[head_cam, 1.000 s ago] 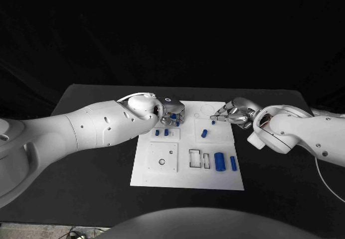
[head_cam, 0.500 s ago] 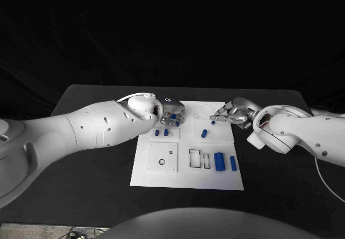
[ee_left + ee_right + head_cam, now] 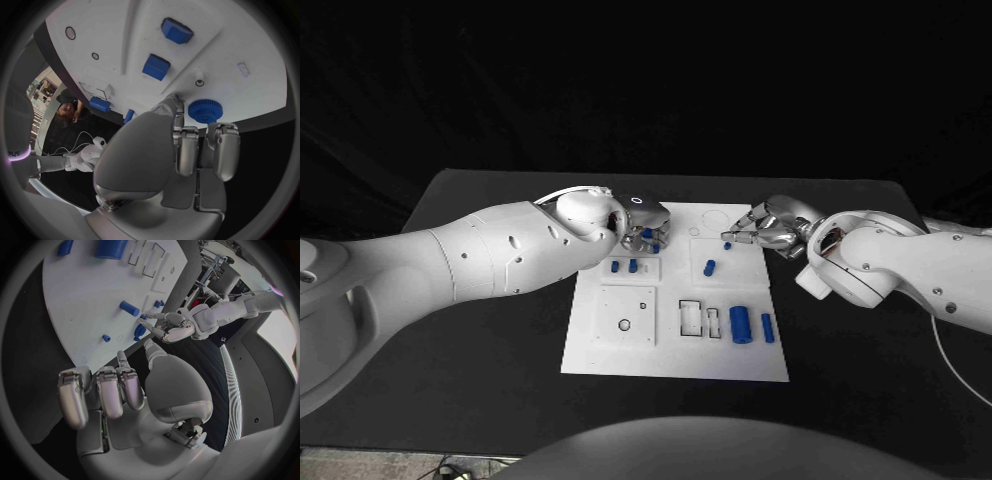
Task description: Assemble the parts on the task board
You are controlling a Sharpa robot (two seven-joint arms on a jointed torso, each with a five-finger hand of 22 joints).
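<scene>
Black table (image 3: 488,330) under a dark backdrop carries the white flat task board (image 3: 668,360), dotted with small blue plastic parts. Left hand (image 3: 642,232) sits over the board's far left corner, just beside a blue toothed gear (image 3: 205,110); whether it's pinching it, cannot tell. Right hand (image 3: 759,230) hovers at the far right edge, fingers apart, holding nothing. 2 blue cylinders (image 3: 741,325) lie near the board's right side. Parts look light, stiff, slick; best pinched across their sides.
</scene>
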